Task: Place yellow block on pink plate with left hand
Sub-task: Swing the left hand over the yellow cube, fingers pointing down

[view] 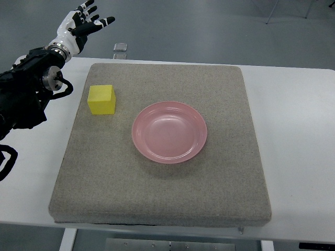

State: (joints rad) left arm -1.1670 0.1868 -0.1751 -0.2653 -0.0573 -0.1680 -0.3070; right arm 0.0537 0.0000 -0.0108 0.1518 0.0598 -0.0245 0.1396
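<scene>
Block point(101, 99) sits on the mat point(157, 193) just left of the plate point(196, 149), untouched. Left hand point(84, 23) hovers well beyond the block, fingers spread, empty. Risk: a skewed approach nudges the block aside, or a corner pinch drops it short of the plate.

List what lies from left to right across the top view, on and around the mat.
left hand → yellow block → pink plate → bare right part of the grey mat → white table.
</scene>
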